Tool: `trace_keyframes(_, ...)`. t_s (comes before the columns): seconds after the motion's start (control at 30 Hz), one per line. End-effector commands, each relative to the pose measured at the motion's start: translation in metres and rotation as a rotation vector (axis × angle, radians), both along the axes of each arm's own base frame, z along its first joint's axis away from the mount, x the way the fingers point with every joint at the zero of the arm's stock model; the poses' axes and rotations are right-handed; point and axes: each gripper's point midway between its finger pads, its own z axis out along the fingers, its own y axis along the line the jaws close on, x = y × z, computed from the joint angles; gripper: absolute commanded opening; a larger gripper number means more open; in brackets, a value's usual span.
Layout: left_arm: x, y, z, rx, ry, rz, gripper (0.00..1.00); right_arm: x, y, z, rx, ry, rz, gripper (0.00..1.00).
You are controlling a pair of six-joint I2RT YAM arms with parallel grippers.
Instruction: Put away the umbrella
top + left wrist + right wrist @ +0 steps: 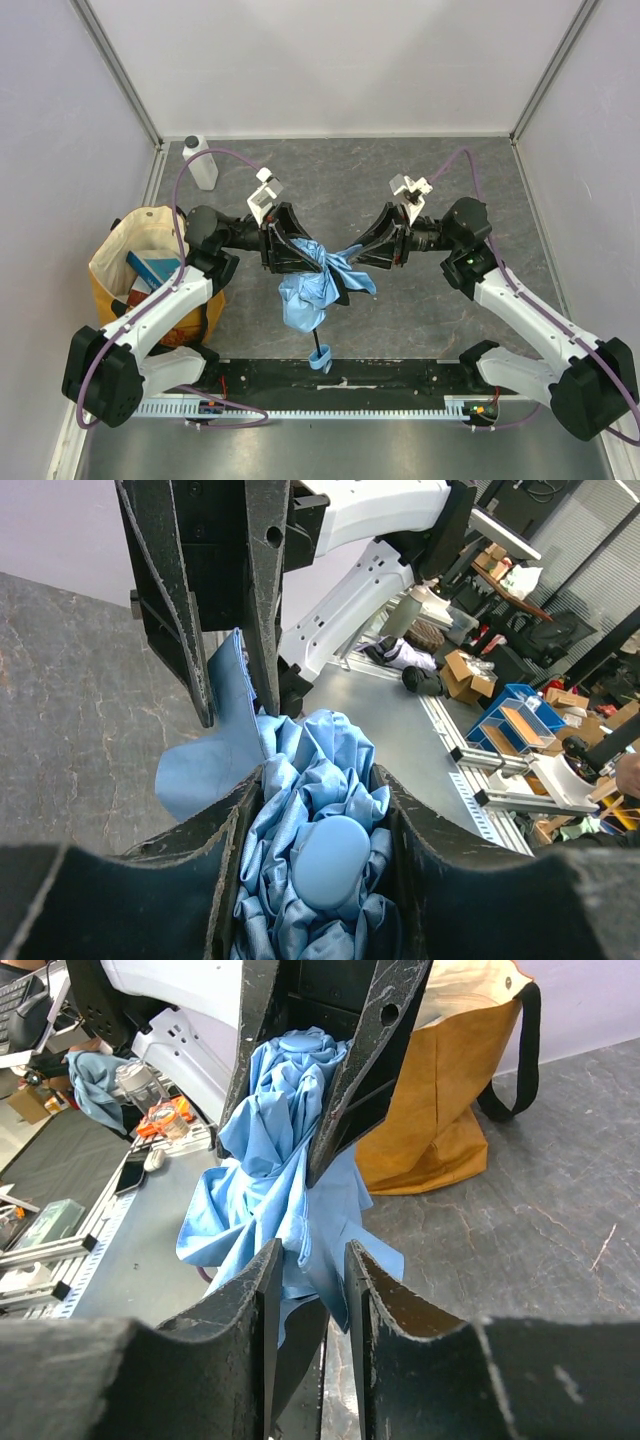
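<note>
The light-blue umbrella (308, 292) hangs crumpled and folded above the middle of the table, between my two grippers. Its black shaft points toward the near edge and ends in a small blue strap (320, 361). My left gripper (298, 256) is shut on the bunched fabric and a rounded blue cap (328, 860), which sit between its jaws (318, 830). My right gripper (362, 264) faces it from the right. Its jaws stand narrowly apart, closing on a fold of fabric. The rest of the umbrella (270, 1150) hangs from the left fingers (350, 1060).
A yellow-and-cream tote bag (140, 262) stands open at the left with a blue box (154, 268) inside; it also shows in the right wrist view (450, 1100). A white bottle (201, 163) stands at the back left. White walls enclose the table.
</note>
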Motion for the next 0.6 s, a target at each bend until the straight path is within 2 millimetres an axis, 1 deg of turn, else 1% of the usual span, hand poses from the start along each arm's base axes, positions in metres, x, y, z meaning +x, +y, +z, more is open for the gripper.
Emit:
trace_keyframes(0.0,-0.008,0.004,0.014,-0.038,-0.037,-0.008,0.02,-0.002,0.002,0.011,0.037,-0.051,0.008,0.35)
trace_keyframes(0.03,-0.009,0.004,0.015,-0.042,-0.039,-0.009,0.02,-0.002,0.002,0.013,0.047,-0.049,0.009,0.34)
trace_keyframes(0.07,-0.009,0.004,0.014,-0.041,-0.04,-0.011,0.02,-0.002,0.002,0.014,0.05,-0.046,0.015,0.3)
trace_keyframes(0.13,-0.01,0.005,0.014,-0.041,-0.042,-0.013,0.02,-0.003,0.003,0.016,0.06,-0.045,0.016,0.26)
trace_keyframes(0.27,-0.01,0.004,0.013,-0.041,-0.038,-0.011,0.02,-0.011,0.003,0.02,0.078,-0.037,0.051,0.15)
trace_keyframes(0.33,-0.01,0.004,0.014,-0.044,-0.041,-0.013,0.02,-0.014,0.005,0.015,0.07,-0.027,0.064,0.14)
trace_keyframes(0.4,-0.011,0.005,0.015,-0.048,-0.043,-0.015,0.02,-0.013,0.005,0.01,0.063,-0.021,0.056,0.2)
trace_keyframes(0.47,-0.011,0.005,0.015,-0.05,-0.042,-0.018,0.02,-0.011,0.005,0.007,0.056,-0.012,0.047,0.22)
trace_keyframes(0.53,-0.011,0.005,0.016,-0.052,-0.041,-0.016,0.02,-0.011,0.005,0.006,0.053,-0.012,0.046,0.2)
trace_keyframes(0.57,-0.012,0.005,0.018,-0.054,-0.045,-0.016,0.02,-0.01,0.006,0.007,0.055,-0.012,0.045,0.15)
